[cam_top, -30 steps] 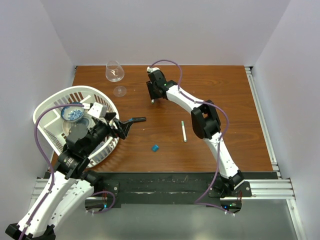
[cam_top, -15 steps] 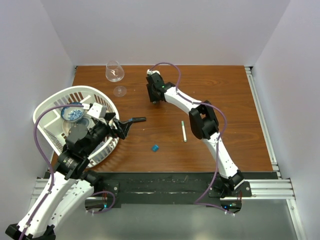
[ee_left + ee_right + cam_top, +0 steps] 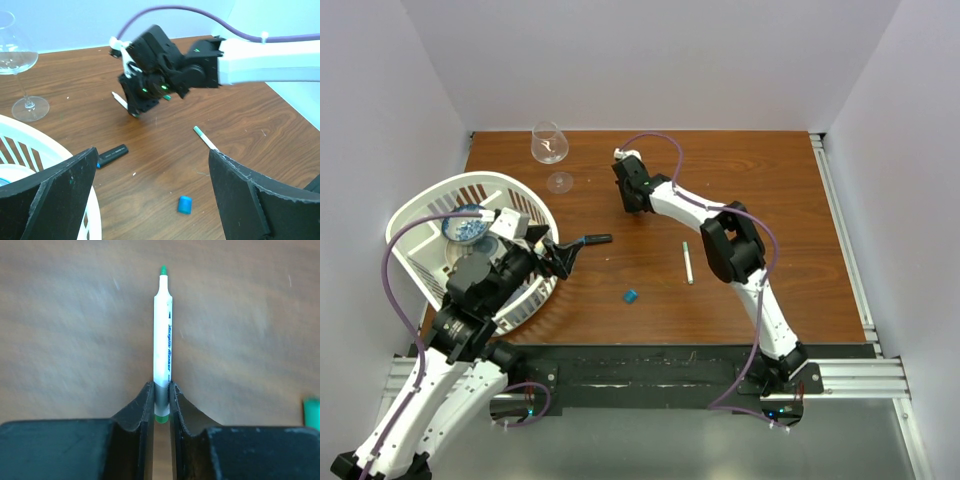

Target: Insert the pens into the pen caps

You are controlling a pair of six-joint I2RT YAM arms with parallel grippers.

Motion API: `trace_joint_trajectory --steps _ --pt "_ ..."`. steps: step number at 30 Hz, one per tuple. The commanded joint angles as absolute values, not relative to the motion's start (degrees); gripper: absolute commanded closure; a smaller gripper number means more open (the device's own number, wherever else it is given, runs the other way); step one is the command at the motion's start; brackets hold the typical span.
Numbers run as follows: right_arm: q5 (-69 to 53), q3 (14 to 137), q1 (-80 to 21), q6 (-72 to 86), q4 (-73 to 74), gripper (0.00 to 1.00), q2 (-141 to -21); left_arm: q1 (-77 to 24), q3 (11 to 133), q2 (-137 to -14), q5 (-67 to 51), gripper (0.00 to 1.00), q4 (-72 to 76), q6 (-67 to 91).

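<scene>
My right gripper [image 3: 161, 390] is shut on the tail end of a white pen [image 3: 162, 335], whose green tip points away over the wood. From above, this gripper [image 3: 630, 198] is at the far middle of the table. A green pen cap [image 3: 312, 412] shows at the right edge of the right wrist view. A second white pen [image 3: 687, 262] lies at mid-table, and a blue pen cap [image 3: 631, 296] lies nearer me. My left gripper [image 3: 155, 200] hangs open, close to the basket.
A white laundry basket [image 3: 430, 200] holding a bowl of blue bits [image 3: 466, 226] stands at the left edge. A black marker [image 3: 592, 240] lies just right of it. A wine glass [image 3: 550, 150] stands at the back left.
My right gripper has closed on the white pen and shifted slightly at the far middle. The left arm has barely moved and stays open.
</scene>
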State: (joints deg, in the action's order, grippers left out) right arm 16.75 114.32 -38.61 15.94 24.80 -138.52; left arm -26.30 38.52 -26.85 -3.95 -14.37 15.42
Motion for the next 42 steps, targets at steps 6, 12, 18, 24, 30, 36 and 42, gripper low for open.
trace_joint_trajectory --steps 6,12,18,24,30,36,42 --pt "10.02 86.79 -39.46 23.72 13.65 1.00 -120.95 -26.10 39.19 -27.24 -3.86 0.09 -12.83 18.10" --pt "8.09 74.73 -40.43 27.77 5.29 1.00 -111.46 -26.10 43.49 -33.30 -7.38 0.13 -13.88 26.71" --pt "6.86 64.71 -40.61 30.49 -2.09 1.00 -100.65 -26.10 46.41 -40.51 -10.28 0.16 -14.42 32.07" --pt "3.35 55.40 -40.87 35.33 -9.56 1.00 -89.59 -26.10 45.70 -46.40 -14.50 0.19 -7.74 39.01" --pt "1.58 48.18 -42.01 39.37 -16.51 1.00 -77.98 -26.19 45.70 -53.69 -18.28 0.26 1.56 43.76" --pt "0.18 44.74 -43.33 42.01 -20.82 1.00 -71.90 -26.19 45.88 -59.93 -22.93 0.30 11.41 45.00" --pt "-0.53 42.71 -45.70 43.42 -24.61 1.00 -67.24 -26.28 49.22 -64.25 -24.96 0.32 15.12 43.86"
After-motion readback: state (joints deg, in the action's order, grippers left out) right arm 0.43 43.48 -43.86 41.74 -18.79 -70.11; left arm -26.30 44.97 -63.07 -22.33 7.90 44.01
